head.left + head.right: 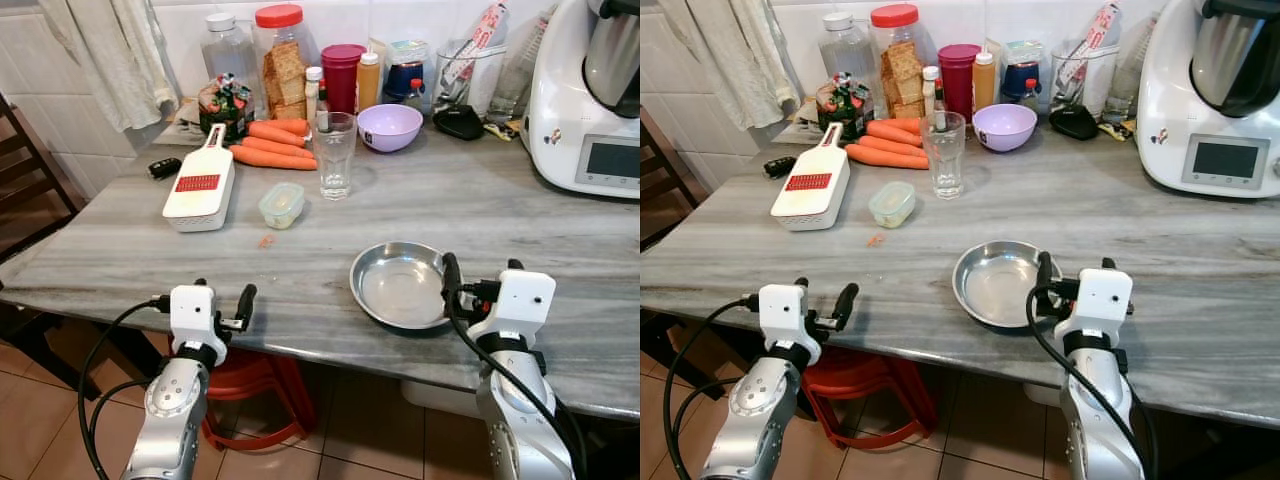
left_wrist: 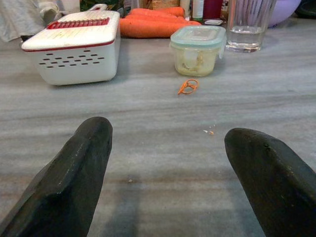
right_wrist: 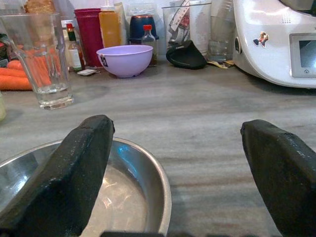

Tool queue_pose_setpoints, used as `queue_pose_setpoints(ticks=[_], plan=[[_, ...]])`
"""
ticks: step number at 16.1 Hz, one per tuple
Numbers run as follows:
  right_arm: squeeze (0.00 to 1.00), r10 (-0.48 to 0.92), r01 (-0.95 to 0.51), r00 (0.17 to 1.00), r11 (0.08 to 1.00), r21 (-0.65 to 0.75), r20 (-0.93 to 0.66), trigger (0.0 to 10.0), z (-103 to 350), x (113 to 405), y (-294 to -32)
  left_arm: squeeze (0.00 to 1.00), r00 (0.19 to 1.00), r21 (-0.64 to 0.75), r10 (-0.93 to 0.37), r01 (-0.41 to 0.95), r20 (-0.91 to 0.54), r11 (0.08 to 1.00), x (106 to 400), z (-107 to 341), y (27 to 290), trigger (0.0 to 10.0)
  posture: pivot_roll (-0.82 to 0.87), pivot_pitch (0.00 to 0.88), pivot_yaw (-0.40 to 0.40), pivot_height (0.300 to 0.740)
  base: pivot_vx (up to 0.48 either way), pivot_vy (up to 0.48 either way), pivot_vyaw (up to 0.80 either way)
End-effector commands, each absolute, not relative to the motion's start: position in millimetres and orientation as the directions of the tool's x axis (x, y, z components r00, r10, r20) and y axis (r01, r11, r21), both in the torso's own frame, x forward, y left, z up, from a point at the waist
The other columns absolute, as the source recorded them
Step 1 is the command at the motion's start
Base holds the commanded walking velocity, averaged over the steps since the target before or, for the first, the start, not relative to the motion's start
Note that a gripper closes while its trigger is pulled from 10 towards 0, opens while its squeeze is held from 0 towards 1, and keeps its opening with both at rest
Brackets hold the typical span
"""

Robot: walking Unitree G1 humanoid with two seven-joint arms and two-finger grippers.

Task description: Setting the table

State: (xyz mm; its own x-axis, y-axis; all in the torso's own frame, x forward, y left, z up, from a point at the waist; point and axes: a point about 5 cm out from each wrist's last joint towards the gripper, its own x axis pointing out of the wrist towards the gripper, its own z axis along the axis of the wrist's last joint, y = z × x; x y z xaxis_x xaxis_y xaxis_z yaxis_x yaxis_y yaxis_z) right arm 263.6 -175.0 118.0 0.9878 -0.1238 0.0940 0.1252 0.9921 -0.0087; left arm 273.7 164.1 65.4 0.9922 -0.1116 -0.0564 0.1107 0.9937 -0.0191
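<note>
Both grippers sit at the near edge of the grey marble bench: right gripper [image 1: 480, 282] spread wide, one finger over the rim of the shallow round steel plate [image 1: 400, 285], left gripper [image 1: 222, 305] open, well left of the plate. Looks like the plate grab is starting; next it needs to close on that rim.

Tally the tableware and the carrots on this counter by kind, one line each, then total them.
Steel plate: 1
Drinking glass: 1
Purple bowl: 1
Carrots: 4
Total: 7
</note>
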Motion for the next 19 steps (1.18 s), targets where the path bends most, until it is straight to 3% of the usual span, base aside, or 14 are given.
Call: queue_pose_setpoints(ticks=[1,19], plan=[[0.00,-0.128,0.129,0.987,0.992,0.001,0.098,10.0,118.5,264.8,-174.3,0.00,0.992,-0.001,-0.110,0.110,-0.055,0.994,274.8,66.1,167.5,10.0,-0.05,0.000,0.114,0.740,0.000,0.000,0.00],[0.00,-0.145,0.145,0.985,0.989,0.004,0.092,10.0,117.3,262.0,-174.4,0.00,0.993,0.000,-0.085,0.085,-0.079,0.996,276.1,66.3,168.2,10.0,-0.05,0.011,0.122,0.740,-0.015,0.000,0.00]])
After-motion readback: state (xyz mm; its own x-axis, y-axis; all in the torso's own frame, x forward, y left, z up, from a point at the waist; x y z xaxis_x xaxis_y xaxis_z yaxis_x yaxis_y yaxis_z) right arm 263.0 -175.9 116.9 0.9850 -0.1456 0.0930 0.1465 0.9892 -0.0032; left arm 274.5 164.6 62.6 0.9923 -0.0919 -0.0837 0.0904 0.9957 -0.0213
